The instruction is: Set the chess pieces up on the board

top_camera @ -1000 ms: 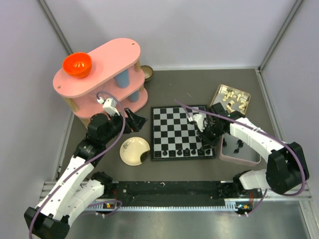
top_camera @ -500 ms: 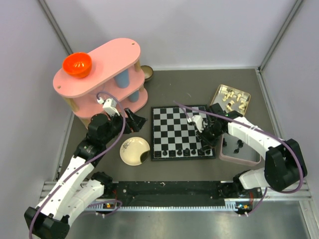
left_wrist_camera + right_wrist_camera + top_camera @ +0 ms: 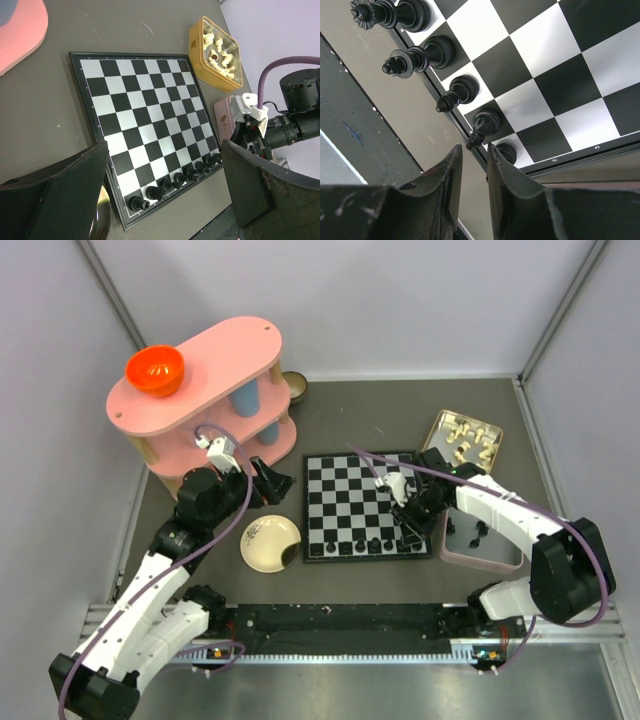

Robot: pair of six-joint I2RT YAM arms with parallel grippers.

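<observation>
The board (image 3: pixel 360 502) lies mid-table, and a row of black chess pieces (image 3: pixel 368 543) stands along its near edge. My right gripper (image 3: pixel 411 527) hovers over the board's near right corner. In the right wrist view its jaws (image 3: pixel 474 150) stand slightly open with nothing between them. Just past the fingertips stands a knight (image 3: pixel 484 125), and a corner piece (image 3: pixel 509 152) is half hidden behind one finger. More black pieces (image 3: pixel 472 531) lie in the pink tray (image 3: pixel 488 558). My left gripper (image 3: pixel 271 480) is wide open and empty, left of the board (image 3: pixel 145 110), looking at the row (image 3: pixel 175 177).
A yellow tin (image 3: pixel 462 438) of cream-white chessmen sits at the back right. A round cream plate (image 3: pixel 270 543) lies left of the board. The pink three-level shelf (image 3: pixel 205 400) with an orange bowl (image 3: pixel 154 370) stands at the back left.
My right gripper's jaws have parted a little above the board's near right corner, leaving the corner piece standing. The left arm has not moved.
</observation>
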